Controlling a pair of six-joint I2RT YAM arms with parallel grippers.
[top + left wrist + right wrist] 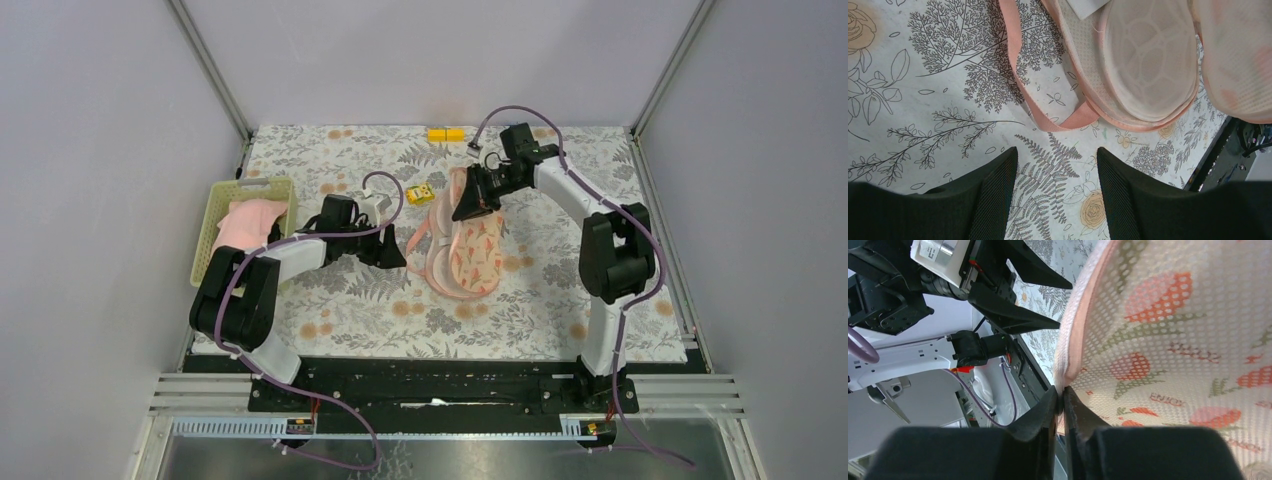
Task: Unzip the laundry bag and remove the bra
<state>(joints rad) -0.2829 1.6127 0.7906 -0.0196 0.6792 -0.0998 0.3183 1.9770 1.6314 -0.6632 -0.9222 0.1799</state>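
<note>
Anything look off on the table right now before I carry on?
One thing: a pink strap loops out of the open laundry bag onto the tablecloth, just ahead of the open left fingers.

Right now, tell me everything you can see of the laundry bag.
The laundry bag is a salmon-pink mesh pouch printed with red-orange motifs, with a pink piped rim and pale lining. It lies open on the floral tablecloth between the arms, a pink strap beside it. The right gripper is shut on its far rim, holding that flap raised.
</note>
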